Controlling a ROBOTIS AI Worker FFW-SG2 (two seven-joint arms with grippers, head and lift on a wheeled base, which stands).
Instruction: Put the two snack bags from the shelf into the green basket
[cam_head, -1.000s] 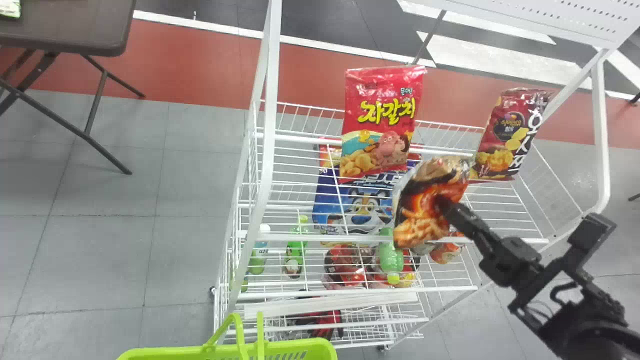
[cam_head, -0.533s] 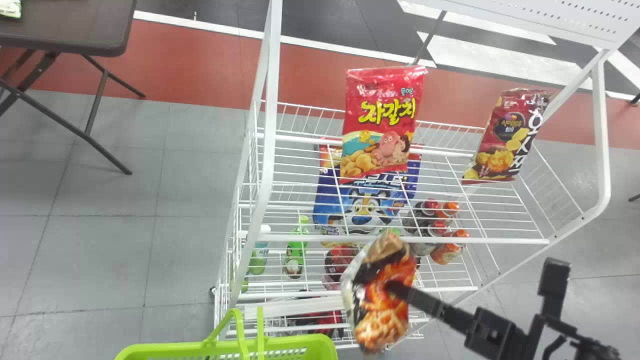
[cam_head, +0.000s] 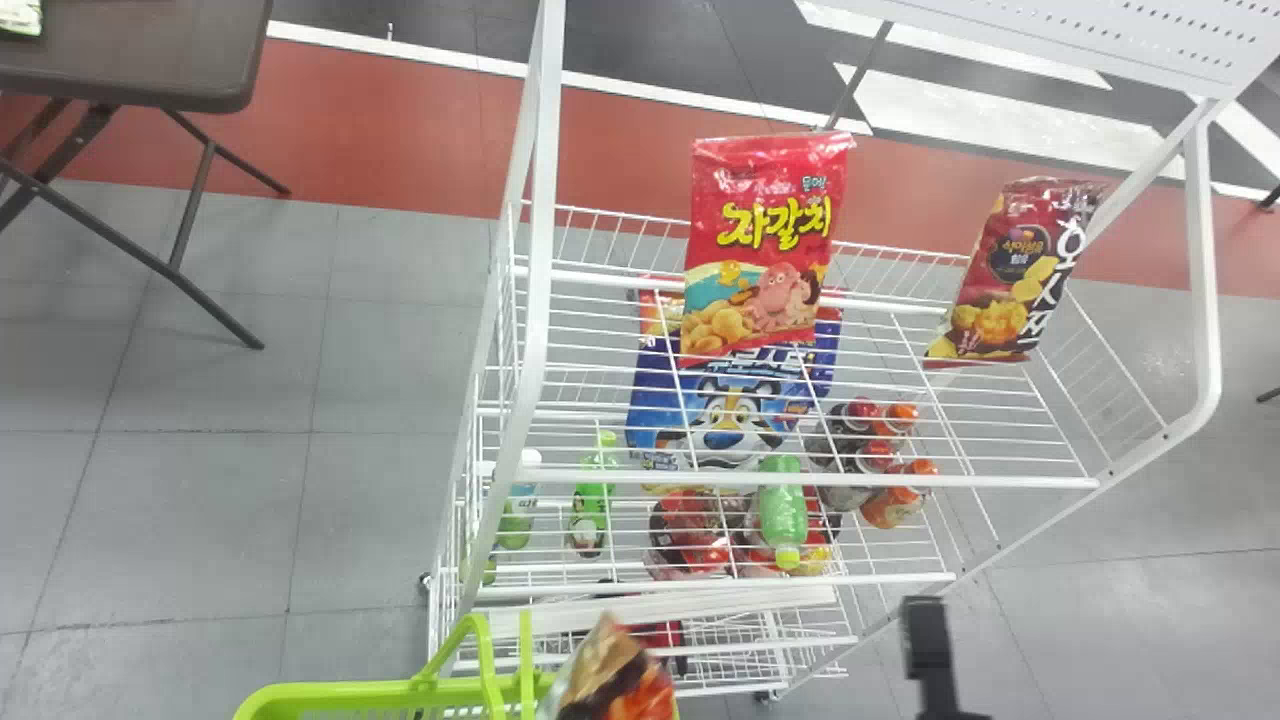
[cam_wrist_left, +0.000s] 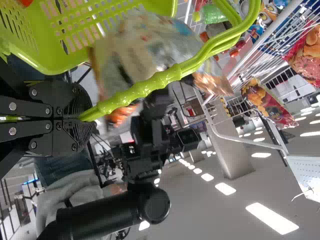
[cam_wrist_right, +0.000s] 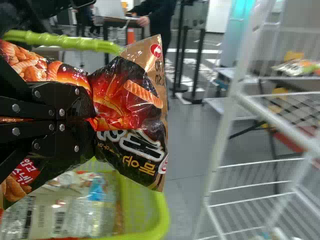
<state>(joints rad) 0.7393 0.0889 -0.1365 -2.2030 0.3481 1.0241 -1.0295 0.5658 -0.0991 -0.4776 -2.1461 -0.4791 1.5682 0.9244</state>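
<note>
Down and leftward past the shelf front, the held snack bag (cam_wrist_right: 132, 95) has travelled from over the wire rack to the right part of the green basket (cam_head: 350, 690), with the right arm (cam_head: 935, 665) drawn back toward the bottom edge. The right jaws are clenched on its middle, and its free end stands out past them, puckered where they pinch. Below it, packs (cam_wrist_right: 65, 212) already lie in the basket, so this looks like the second of the two bags and the job seems close to done. The left jaws are closed on the basket's handle (cam_wrist_left: 145, 88), which should steady it for the drop. That handle stands close to the bag and could snag it; the next move likely calls for bringing the bag inside the rim, lowering it and letting go.

Farther off, the move has uncovered the green bottle (cam_head: 782, 510) on the lower tier. On the upper shelf (cam_head: 900, 481), the bright red bag (cam_head: 755, 240) and the darker red bag (cam_head: 1015, 270) stay where they were, undisturbed by the carry.
</note>
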